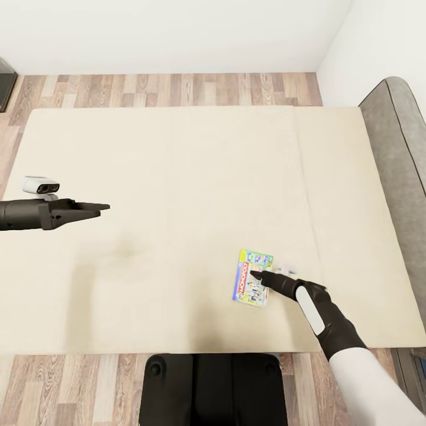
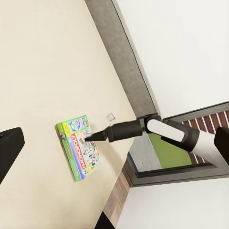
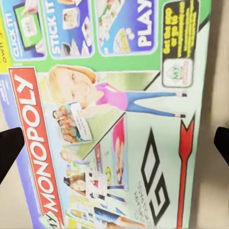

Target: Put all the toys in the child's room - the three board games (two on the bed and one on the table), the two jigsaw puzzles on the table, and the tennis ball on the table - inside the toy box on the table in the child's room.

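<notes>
Monopoly board game (image 1: 252,277) lies flat on the bed (image 1: 177,195), near right. Right tool (image 1: 258,275) is over it, jaws wide, not yet gripping. Left tool (image 1: 103,207) hovers left, opening indeterminate. Game not yet collected; stowing remains

The Monopoly box (image 1: 252,277) lies on the bed (image 1: 177,177), near its front-right edge.

Bright, even simulated light; faint soft shadows on the bed (image 1: 177,177); close-up box print slightly blurred.
</notes>
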Controlling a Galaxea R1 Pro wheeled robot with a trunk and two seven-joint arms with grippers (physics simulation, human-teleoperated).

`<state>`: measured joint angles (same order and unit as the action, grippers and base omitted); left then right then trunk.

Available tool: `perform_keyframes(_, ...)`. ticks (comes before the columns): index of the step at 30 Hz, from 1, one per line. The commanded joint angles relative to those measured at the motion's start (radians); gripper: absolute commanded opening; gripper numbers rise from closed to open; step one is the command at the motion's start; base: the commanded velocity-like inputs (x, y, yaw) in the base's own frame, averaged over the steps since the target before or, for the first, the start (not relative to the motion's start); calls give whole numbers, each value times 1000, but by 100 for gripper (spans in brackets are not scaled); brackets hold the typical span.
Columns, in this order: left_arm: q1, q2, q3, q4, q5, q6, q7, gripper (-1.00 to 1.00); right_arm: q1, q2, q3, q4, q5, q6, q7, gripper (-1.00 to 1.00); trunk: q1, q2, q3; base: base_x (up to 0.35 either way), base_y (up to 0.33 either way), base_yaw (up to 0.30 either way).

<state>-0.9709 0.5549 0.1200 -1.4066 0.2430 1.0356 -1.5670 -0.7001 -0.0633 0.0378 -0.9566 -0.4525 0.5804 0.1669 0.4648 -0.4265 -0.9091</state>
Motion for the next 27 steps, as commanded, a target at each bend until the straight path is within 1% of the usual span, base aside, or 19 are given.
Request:
perform_keyframes(1,0,0,0,0,0,11,-4,100,0,3,1,-1,8,4,1,100,1,-1,-1,0,0,0)
perform_keyframes(2,0,0,0,0,0,11,-4,100,-1,10,1,1,18,4,1,100,1,-1,-1,0,0,0)
perform_keyframes(6,0,0,0,0,0,11,-4,100,-1,25,1,2,32,4,2,100,1,-1,-1,0,0,0)
perform_keyframes(13,0,0,0,0,1,11,-4,100,-2,37,1,2,37,4,2,100,1,-1,-1,0,0,0)
perform_keyframes(20,0,0,0,0,1,11,-4,100,-3,41,1,-2,36,5,3,100,1,-1,-1,0,0,0)
perform_keyframes(27,0,0,0,0,1,11,-4,100,-16,42,1,-4,35,4,3,100,1,-1,-1,0,0,0)
